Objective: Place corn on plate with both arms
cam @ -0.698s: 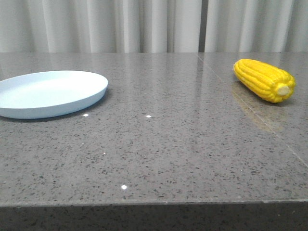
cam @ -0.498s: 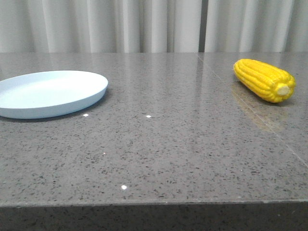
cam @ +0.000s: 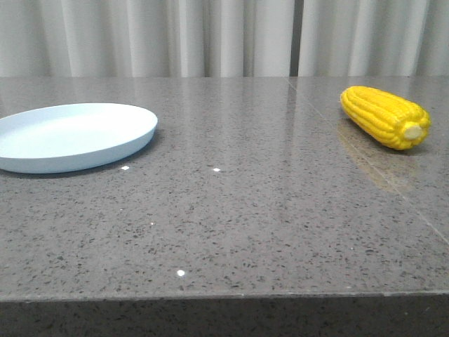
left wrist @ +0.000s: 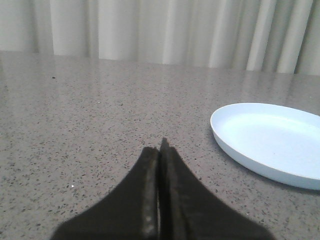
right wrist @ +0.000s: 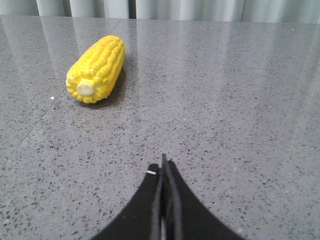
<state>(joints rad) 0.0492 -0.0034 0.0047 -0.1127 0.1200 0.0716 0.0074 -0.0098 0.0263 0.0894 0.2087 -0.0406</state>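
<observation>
Both grippers are clenched with nothing between the fingers: left gripper (left wrist: 160, 150) shows its two dark fingers pressed flat together, high over bare countertop (cam: 266, 210), and right gripper (right wrist: 164, 167) shows the same closed pair, also over bare stone. Neither touches a task object. Beside the left gripper, apart from it, lies one plate (left wrist: 272, 140), pale blue, round, shallow, with nothing on it. Ahead of the right gripper, well apart, lies one corn (right wrist: 96, 69), resting flat on the countertop. Its long axis runs diagonally: the cream stub end faces the near edge of the countertop and slightly outward, the tapered tip points away toward the curtain (cam: 224, 35). In the front view the corn (cam: 384, 116) sits at the right side of the countertop, far from the plate (cam: 70, 135) at the left, whose rim is cut by the frame edge. Between corn and plate stretches a wide run of open speckled grey stone. A thin seam in the stone runs past the corn on the plate side. Count: one corn, one plate, two grippers.
</observation>
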